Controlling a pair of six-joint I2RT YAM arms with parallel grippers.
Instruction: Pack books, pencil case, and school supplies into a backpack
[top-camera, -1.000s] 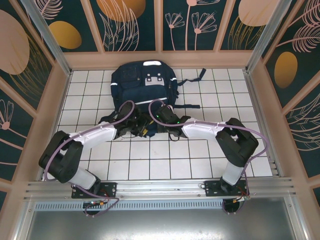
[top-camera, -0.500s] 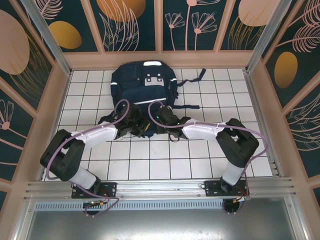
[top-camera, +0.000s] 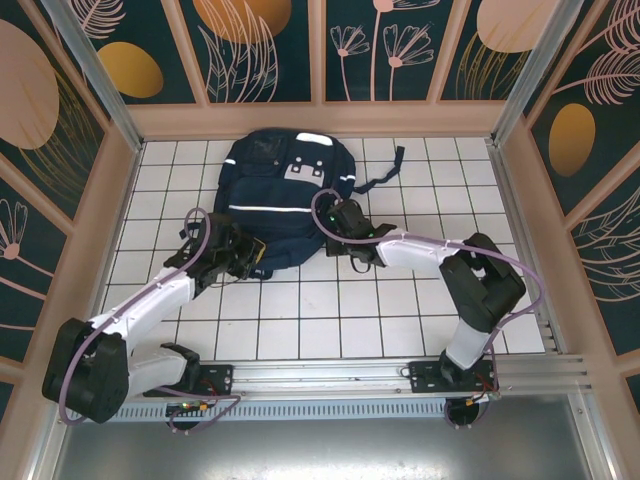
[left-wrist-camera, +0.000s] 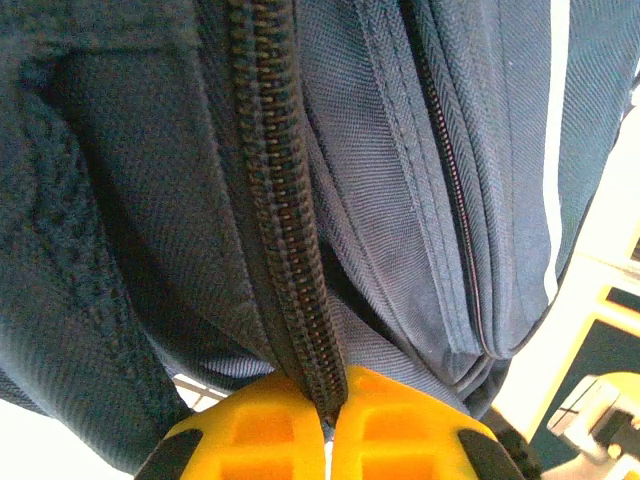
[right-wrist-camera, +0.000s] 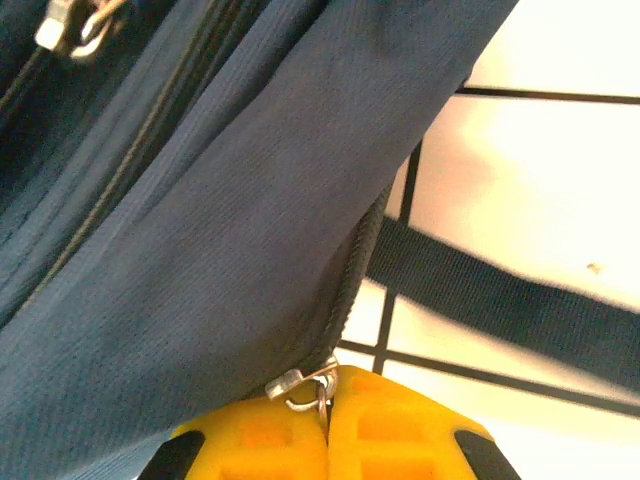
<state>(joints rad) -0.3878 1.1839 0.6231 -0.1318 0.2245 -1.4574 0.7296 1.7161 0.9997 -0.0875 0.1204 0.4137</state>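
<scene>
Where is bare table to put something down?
Bare tiles lie between the left arm and right arm, before the backpack, and right of its strap to the right wall. Crowded along the backpack's near edge, where the left gripper and right gripper pinch it.

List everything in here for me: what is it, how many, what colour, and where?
backpack: one, navy blue with white stripes, far middle of the table.
zipper: one, dark chunky teeth, running along the backpack.
zip pulls: two, silver metal, one at the backpack's lower edge, one higher up.
strap: one, dark, lying on the tiles beside the backpack.
table: one, white tiles with dark lines.
walls: three, teal with gold and pink plant patterns, around the table.
left arm, right arm: two, white and black with purple cables, from the near edge.
left gripper: one, yellow fingers, shut on the zipper.
right gripper: one, yellow fingers, shut on the backpack's edge at a zip pull.
</scene>
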